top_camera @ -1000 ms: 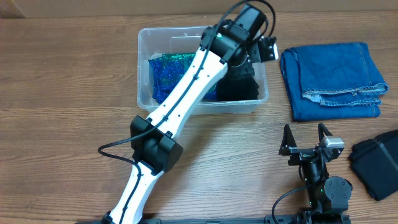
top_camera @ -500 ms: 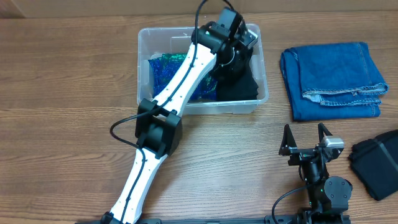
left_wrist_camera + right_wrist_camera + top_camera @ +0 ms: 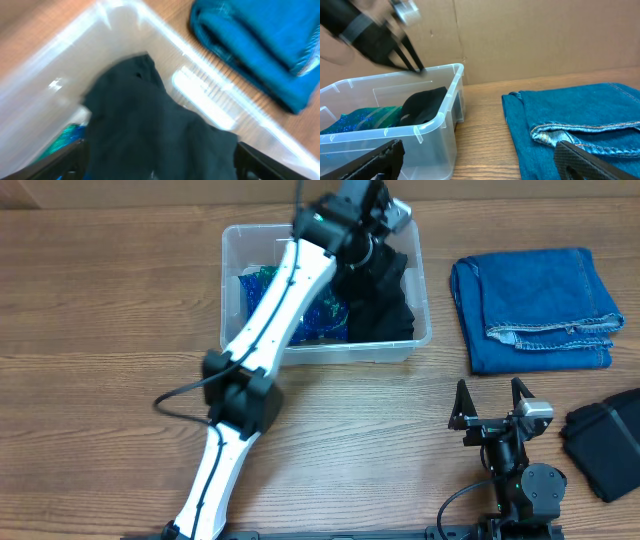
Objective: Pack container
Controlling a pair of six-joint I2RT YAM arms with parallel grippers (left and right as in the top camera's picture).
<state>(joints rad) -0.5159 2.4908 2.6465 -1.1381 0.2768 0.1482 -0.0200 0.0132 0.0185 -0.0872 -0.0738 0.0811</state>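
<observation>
The clear plastic container [image 3: 228,280] stands at the far middle of the table. It holds a black garment [image 3: 382,305] on its right and a sparkly blue-green cloth [image 3: 262,292] on its left. My left gripper [image 3: 380,235] hangs open over the container's far right corner. In the left wrist view its fingers [image 3: 160,150] are spread on either side of the black garment [image 3: 150,110] below, with the container wall [image 3: 200,95] behind. My right gripper [image 3: 490,395] is open and empty near the front edge. The right wrist view [image 3: 480,170] faces the container [image 3: 425,140].
Folded blue jeans [image 3: 535,310] lie to the right of the container and also show in the left wrist view [image 3: 260,40] and the right wrist view [image 3: 580,120]. A dark folded cloth [image 3: 605,445] lies at the right edge. A cardboard wall [image 3: 530,35] backs the table.
My left arm has swung back toward the container's far rim. The black garment stays in the container and now lies more spread out. The right arm has not moved.
</observation>
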